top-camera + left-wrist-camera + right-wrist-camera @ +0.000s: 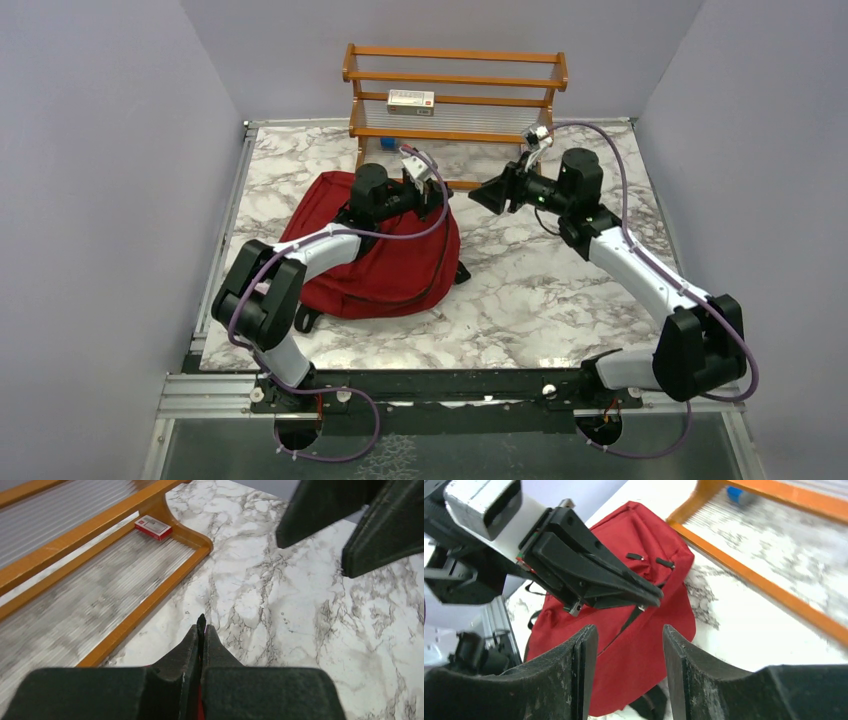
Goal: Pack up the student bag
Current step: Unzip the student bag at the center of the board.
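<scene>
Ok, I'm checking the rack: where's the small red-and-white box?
Left wrist view: the box sits at the right end of the wooden rack's lower shelf.

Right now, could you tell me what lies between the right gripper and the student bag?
The left gripper, shut on a black tab of the student bag, sits between them, as the right wrist view shows.
</scene>
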You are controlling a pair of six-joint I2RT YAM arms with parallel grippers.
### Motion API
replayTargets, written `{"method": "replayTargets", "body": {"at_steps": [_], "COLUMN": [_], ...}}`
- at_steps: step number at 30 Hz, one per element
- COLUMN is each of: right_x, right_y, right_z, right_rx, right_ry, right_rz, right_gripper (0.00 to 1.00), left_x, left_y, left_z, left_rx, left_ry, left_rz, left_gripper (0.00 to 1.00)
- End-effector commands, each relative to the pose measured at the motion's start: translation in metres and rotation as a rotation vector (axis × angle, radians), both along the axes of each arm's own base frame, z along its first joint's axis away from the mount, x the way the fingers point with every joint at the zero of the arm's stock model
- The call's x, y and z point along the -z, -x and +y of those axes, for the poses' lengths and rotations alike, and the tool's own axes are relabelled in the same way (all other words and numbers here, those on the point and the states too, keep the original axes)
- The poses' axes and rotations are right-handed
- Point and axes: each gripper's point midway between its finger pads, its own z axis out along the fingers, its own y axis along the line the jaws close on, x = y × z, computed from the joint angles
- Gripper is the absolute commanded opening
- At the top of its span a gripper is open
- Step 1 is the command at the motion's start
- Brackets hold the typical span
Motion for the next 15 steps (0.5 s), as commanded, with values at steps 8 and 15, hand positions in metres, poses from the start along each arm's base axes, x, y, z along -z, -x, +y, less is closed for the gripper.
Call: {"method": "replayTargets", "body": {"at_steps": [8, 15], "right_x": [0.041, 0.063], "right_y": [0.002, -0.006], "right_z": [0.018, 0.05], "right_rx": [0.255, 0.216], "right_ry": [-0.04, 0.006], "right_rz": [0.323, 0.376], "right_gripper": [0.61, 0.63], "left_x": [-0.017, -0.019], "left_y": [-0.033, -0.034], "left_z": [0.016, 0.017], "left_rx": [-0.229, -0.241], "left_ry": [0.128, 0.134], "left_rz": [0.106, 0.108], "left_gripper": [0.0, 0.0]}}
